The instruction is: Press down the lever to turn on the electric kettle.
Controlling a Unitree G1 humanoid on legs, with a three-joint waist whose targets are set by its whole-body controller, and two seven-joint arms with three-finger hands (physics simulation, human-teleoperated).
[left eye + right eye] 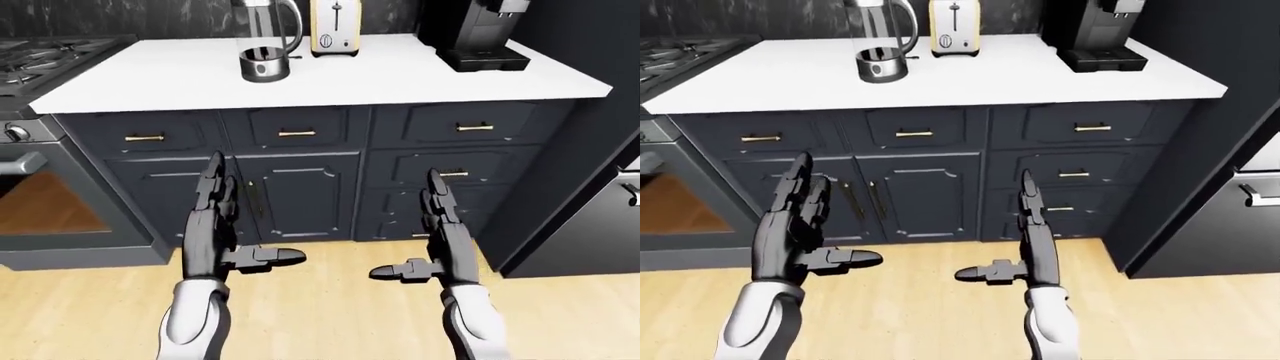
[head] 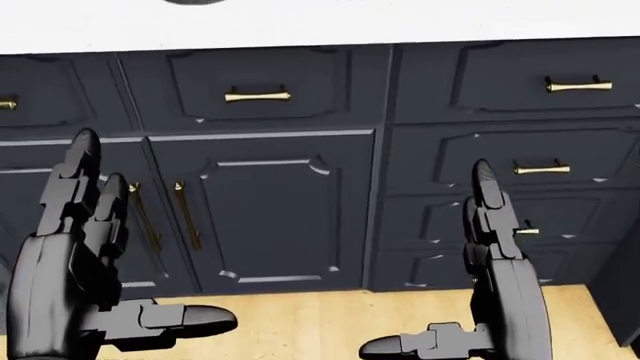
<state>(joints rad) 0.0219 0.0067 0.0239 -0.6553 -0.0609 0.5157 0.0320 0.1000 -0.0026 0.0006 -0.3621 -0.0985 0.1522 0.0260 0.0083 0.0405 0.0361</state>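
— Any brand or writing you can read from where you stand?

— None. The toaster (image 1: 335, 30) and the coffee machine (image 1: 480, 34) on the white desk (image 1: 400, 79) show no lettering I can make out, and both are small and far up, at 12 and 1 o'clock in my left-eye view.

— And the kettle?

— The electric kettle (image 1: 265, 41) sits on the desk at about 11 o'clock in that view, just left of the toaster. Its body is clear glass on a metal base, and its top is cut off by the frame. I cannot tell whether there is water in it, and I cannot pick out its lever.

— Your hands?

— My left hand (image 1: 212, 232) is at 8 o'clock and my right hand (image 1: 440, 240) at 4 o'clock, both low against the dark cabinet doors (image 1: 300, 195), well apart from the kettle. The fingers (image 2: 85, 172) of each point straight up, spread flat, thumbs turned inward toward each other, and they hold nothing.

— Anything else cut off?

— The stove (image 1: 45, 60) and oven (image 1: 50, 202) at 9 o'clock run off the left edge. In the head view only a sliver of the desk shows along the top, above the drawers with brass handles (image 2: 257, 95)
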